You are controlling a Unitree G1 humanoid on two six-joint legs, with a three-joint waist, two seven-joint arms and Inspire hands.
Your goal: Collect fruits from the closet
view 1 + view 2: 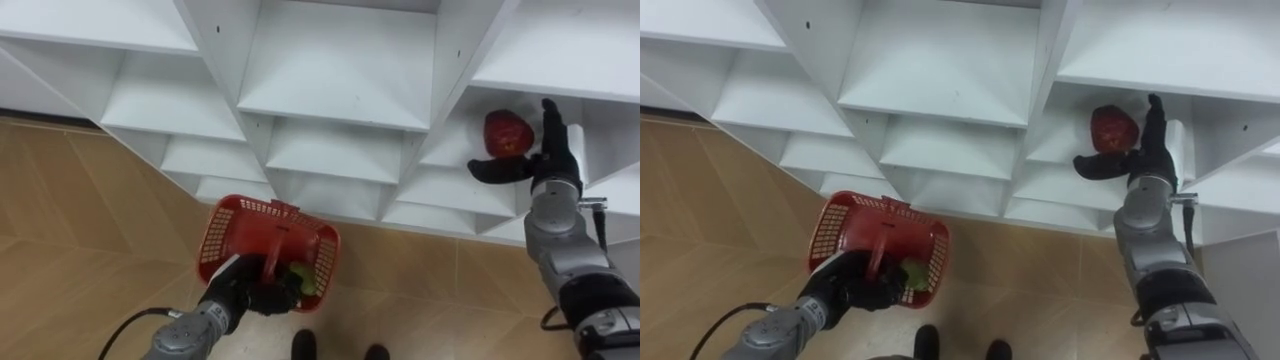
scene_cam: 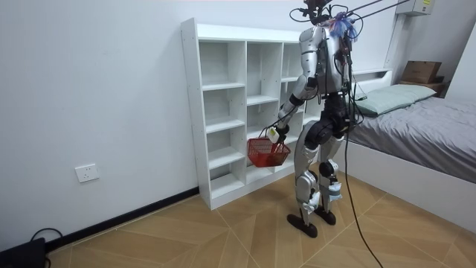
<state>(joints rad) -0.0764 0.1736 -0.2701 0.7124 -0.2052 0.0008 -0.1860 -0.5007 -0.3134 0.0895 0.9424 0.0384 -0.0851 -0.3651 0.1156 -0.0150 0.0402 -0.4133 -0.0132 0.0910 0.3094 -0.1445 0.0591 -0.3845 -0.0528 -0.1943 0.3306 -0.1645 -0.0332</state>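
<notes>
On a right-side shelf of the white closet (image 1: 340, 90) sits a red fruit (image 1: 506, 132), round, kind hard to tell. Right hand (image 1: 545, 162) is up at that compartment, released: fingers straight and pointing up along the fruit's right side, thumb spread out to the left beneath it. Fruit lies in the gap between thumb and fingers. Cannot tell if the hand actually touches it. Back of the compartment behind the fruit is in shadow.

Left hand (image 1: 245, 290) is low, near the bottom edge of the eye views, clenched around the handle (image 1: 277, 240) of a red basket (image 1: 225, 235). Basket hangs over the wood floor (image 1: 80, 200), in front of the closet's lowest shelves and well apart from the red fruit. Inside it is something green (image 1: 303, 278), partly hidden by the hand and the handle; likely a fruit, shape unclear. Rest of the basket's inside looks empty where the hand and handle don't cover it.

Other compartments seen from the eye views look bare, though the upper ones are cut off by the frame top.

Room view: robot stands upright facing the closet, close to its right end, basket held out toward the lower shelves. Its body blocks the right arm there, and the compartment with the red fruit is hidden behind it. A bed (image 2: 424, 126) lies at the room view's right, cut off by the frame edge.
</notes>
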